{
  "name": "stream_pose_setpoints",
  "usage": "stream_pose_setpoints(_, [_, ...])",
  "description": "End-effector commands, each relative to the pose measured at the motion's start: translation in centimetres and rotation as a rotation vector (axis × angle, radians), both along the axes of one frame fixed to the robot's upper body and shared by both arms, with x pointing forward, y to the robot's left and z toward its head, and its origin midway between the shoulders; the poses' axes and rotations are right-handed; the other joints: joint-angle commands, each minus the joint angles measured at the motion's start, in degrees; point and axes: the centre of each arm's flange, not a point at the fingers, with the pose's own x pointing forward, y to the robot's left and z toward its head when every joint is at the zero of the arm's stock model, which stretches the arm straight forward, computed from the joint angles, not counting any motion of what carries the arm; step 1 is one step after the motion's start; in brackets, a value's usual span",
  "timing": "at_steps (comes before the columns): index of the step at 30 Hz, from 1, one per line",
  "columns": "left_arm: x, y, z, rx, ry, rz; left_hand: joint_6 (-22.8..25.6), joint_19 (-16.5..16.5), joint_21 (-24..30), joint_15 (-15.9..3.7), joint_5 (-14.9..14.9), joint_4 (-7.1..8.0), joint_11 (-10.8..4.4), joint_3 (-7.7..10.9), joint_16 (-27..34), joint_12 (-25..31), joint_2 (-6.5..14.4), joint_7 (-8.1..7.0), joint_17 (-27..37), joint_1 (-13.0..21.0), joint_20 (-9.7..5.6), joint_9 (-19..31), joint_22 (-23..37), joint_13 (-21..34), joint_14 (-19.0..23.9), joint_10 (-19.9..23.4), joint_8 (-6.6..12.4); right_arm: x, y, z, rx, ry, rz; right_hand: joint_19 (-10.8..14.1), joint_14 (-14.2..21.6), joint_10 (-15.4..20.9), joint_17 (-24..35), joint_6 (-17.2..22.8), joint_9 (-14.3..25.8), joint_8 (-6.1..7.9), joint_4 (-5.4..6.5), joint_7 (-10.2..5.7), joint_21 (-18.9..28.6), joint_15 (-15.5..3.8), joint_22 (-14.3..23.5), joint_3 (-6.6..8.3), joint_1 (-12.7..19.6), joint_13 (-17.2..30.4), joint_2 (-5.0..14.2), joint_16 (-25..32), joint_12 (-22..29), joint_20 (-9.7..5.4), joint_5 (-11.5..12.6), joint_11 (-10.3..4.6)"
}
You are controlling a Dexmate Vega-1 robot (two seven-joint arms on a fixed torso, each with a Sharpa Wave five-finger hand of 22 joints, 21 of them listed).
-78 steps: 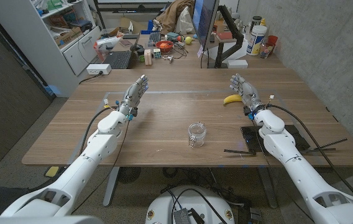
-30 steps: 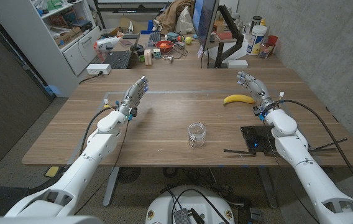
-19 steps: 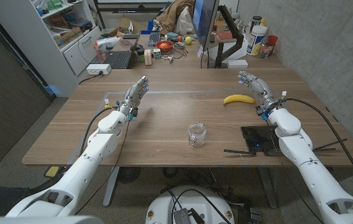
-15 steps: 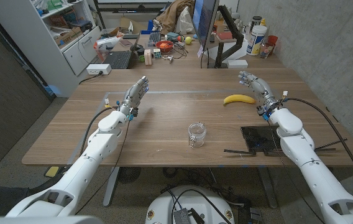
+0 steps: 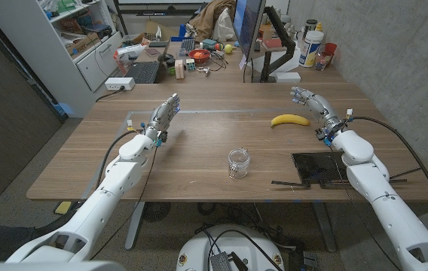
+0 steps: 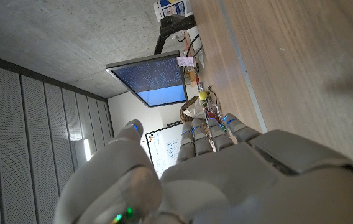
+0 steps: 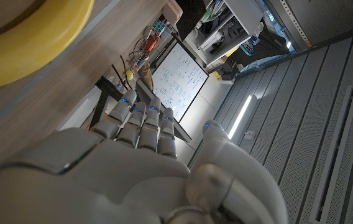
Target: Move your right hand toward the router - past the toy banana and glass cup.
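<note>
Since the earlier frames the right hand [image 5: 313,102] has swung outward and away from the robot, from just right of the banana toward the table's right side; now it hangs over the wood, fingers straight and close together, holding nothing.

Nearest the robot, a flat black router [image 5: 318,167] lies on the table [image 5: 199,150] under the right forearm, with thin black antennas lying beside it. A little farther, near the middle, stands a glass cup [image 5: 237,162]; I cannot tell whether anything is in it. Farther still, the yellow banana [image 5: 289,120] lies just left of the right hand, apart from it. On the other side the left hand [image 5: 164,114] is raised over the table, fingers extended together, gripping nothing. Beyond the table a monitor [image 5: 249,30] stands among clutter.
</note>
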Motion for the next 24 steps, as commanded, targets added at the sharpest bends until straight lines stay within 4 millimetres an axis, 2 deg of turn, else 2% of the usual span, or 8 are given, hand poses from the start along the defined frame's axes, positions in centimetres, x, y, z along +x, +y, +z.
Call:
stream_pose_setpoints(1, [-0.2, 0.4, -0.5, 0.004, 0.021, 0.022, 0.1, -0.1, -0.1, -0.17, -0.3, -0.36, -0.23, 0.17, -0.1, -0.1, 0.2, -0.12, 0.3, 0.6, 0.6, 0.2, 0.2, 0.2, 0.0, 0.2, -0.15, -0.5, -0.5, 0.0, -0.028, -0.004, -0.018, 0.6, 0.7, 0.5, 0.1, 0.2, 0.2, 0.09, -0.41, -0.37, -0.4, -0.11, 0.3, 0.2, 0.2, 0.2, -0.28, 0.3, 0.2, -0.1, 0.3, -0.08])
stream_pose_setpoints(10, [-0.1, 0.5, -0.6, 0.01, 0.028, 0.021, 0.1, -0.1, -0.1, -0.15, -0.3, -0.4, -0.27, 0.14, -0.1, -0.1, 0.2, -0.13, 0.3, 0.6, 0.61, 0.2, 0.2, 0.2, 0.0, 0.2, -0.21, -0.7, -0.7, 0.0, -0.052, 0.005, -0.022, 0.7, 0.9, 0.6, 0.1, 0.3, 0.3, 0.07, -0.51, -0.37, -0.6, -0.12, 0.3, 0.23, 0.2, 0.2, -0.26, 0.3, 0.2, -0.2, 0.4, -0.03])
stream_pose_setpoints(13, [-0.1, 0.5, -0.5, 0.012, 0.028, 0.021, 0.0, -0.1, -0.1, -0.17, -0.3, -0.41, -0.2, 0.13, -0.1, -0.1, 0.2, -0.11, 0.3, 0.6, 0.61, 0.2, 0.2, 0.2, -0.1, 0.1, -0.24, -0.8, -0.7, 0.1, -0.059, 0.004, -0.027, 0.8, 0.9, 0.6, 0.1, 0.5, 0.3, 0.12, -0.57, 0.25, -0.7, -0.12, 0.3, 0.25, 0.2, 0.2, -0.25, 0.2, 0.2, -0.21, 0.4, -0.11])
stream_pose_setpoints(24, [0.0, 0.3, 0.0, 0.02, 0.017, 0.014, 0.0, -0.1, -0.1, -0.05, -0.4, -0.45, -0.15, 0.09, -0.1, -0.2, 0.3, -0.16, 0.3, 0.7, 0.64, 0.3, 0.2, 0.2, -0.2, 0.1, -0.27, -2.1, -1.5, -0.1, -0.054, -0.018, -0.054, 0.9, 1.0, 0.8, 0.2, 0.6, 0.3, 0.09, -0.64, 0.51, -1.0, -0.22, 0.3, 0.25, 0.2, 0.3, -0.24, 0.2, 0.2, -0.14, 0.4, 0.0])
